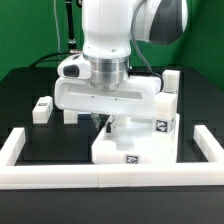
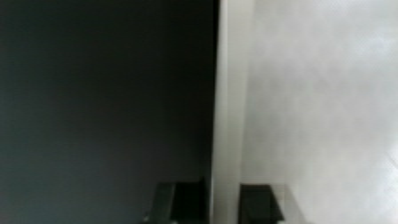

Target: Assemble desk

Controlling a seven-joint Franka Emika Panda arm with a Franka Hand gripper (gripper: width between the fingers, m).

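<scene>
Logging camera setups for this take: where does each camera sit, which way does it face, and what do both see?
Exterior view: off the arm, looking over the border wall at the arm above the tabletop.
Wrist view: on the wrist, looking along the gripper at the tabletop's edge and black table; only fingertips show.
Shared: tabletop and table.
</scene>
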